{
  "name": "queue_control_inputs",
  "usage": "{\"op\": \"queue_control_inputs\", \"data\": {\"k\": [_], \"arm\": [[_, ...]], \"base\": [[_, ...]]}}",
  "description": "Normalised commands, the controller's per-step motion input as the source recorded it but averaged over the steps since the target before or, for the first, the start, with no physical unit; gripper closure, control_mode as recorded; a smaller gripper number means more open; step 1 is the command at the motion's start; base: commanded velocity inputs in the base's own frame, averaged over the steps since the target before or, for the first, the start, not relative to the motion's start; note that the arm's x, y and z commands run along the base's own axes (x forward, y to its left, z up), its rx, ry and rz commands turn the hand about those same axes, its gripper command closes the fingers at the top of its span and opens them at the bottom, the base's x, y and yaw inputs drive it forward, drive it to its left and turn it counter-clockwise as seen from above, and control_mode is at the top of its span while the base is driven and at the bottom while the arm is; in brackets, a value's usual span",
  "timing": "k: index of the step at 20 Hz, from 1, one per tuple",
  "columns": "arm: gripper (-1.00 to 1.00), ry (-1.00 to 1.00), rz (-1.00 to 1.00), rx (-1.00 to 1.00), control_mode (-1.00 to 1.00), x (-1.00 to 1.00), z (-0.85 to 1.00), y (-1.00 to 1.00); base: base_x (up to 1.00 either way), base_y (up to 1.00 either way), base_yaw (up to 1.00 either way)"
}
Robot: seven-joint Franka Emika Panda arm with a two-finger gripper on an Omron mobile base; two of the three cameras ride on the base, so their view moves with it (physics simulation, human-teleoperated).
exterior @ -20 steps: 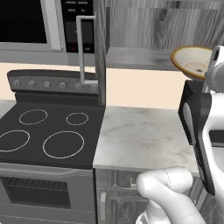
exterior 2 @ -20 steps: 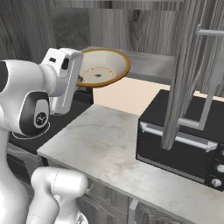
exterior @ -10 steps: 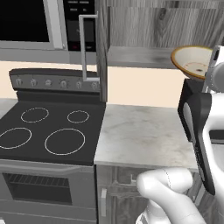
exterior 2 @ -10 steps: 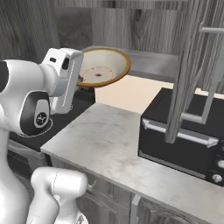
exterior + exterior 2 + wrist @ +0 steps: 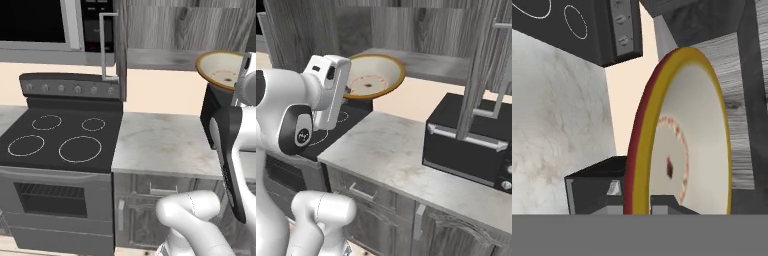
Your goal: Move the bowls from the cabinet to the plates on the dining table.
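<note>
Hand view, bottom centre: tool (image 5: 637,204) closed down on the rim of the bowl (image 5: 687,145), one finger tip either side of the wall, so it has the bowl pinched by its edge. Bowl fills the right half of that frame: pale cream inside, yellow rim, red-brown outside, small dark mark at the centre.

Left base view: bowl (image 5: 220,70) at upper right edge, held up in the air above the worktop (image 5: 165,145), tipped so its inside faces the camera. Right base view: same bowl (image 5: 370,76) upper left of centre, just beyond the arm's wrist, tool itself hidden behind the wrist there.

Handling, my judgement: rigid, looks ceramic, smooth glazed surface so likely slippery at a rim pinch; shallow and fairly light but off-balance when gripped at one edge, could swing or slip if moved fast. Fragile if dropped. Rim is the only workable hold; keep it level before setting down.

Further back: stove (image 5: 60,145) at left, black appliance (image 5: 471,140) at right on the worktop, cabinet (image 5: 421,35) with open door (image 5: 120,45) behind and above. Plates and dining table not in view, second bowl not seen.
</note>
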Motion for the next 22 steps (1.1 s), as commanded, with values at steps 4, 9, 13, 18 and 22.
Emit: {"op": "queue_control_inputs", "data": {"k": [4,9,13,18,22], "arm": [[1.0,0.0,0.0,0.0,1.0,0.0,0.0,0.0],[1.0,0.0,0.0,0.0,1.0,0.0,0.0,0.0],[1.0,0.0,0.0,0.0,1.0,0.0,0.0,0.0],[1.0,0.0,0.0,0.0,1.0,0.0,0.0,0.0],[1.0,0.0,0.0,0.0,1.0,0.0,0.0,0.0]], "base": [[-0.31,0.39,0.01],[-0.22,0.51,0.01],[-0.23,0.51,0.01],[-0.42,0.3,0.0],[-0.52,0.23,0.0]]}}
